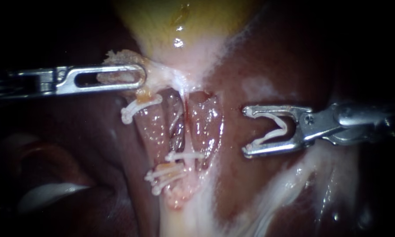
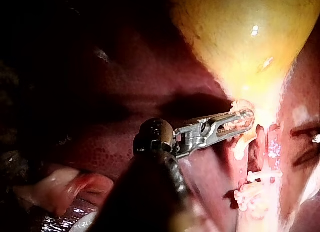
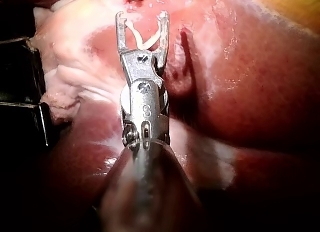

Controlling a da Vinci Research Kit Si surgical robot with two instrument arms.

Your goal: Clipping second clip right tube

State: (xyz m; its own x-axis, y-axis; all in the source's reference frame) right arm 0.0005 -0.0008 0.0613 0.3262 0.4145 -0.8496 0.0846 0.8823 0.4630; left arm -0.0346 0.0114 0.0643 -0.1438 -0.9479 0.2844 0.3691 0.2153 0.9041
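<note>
Right instrument [image 1: 246, 131], over the liver [image 1: 258, 188], grips an unclosed loaded clip [image 1: 274, 129] between both jaws. Left instrument [image 1: 140, 75] is clamped on the gallbladder [image 1: 179, 26] neck. The right tube [image 1: 206, 127], near the loaded clip but apart from it, carries one applied clip [image 1: 186, 155].

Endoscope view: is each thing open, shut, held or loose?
Left instrument: jaws shut on tissue by the gallbladder.
Right instrument: jaws holding new clip, clear of the tubes.
New clip: open.
Right tube: one shut clip on it.
Left tube: shut clips, upper and lower.
</note>
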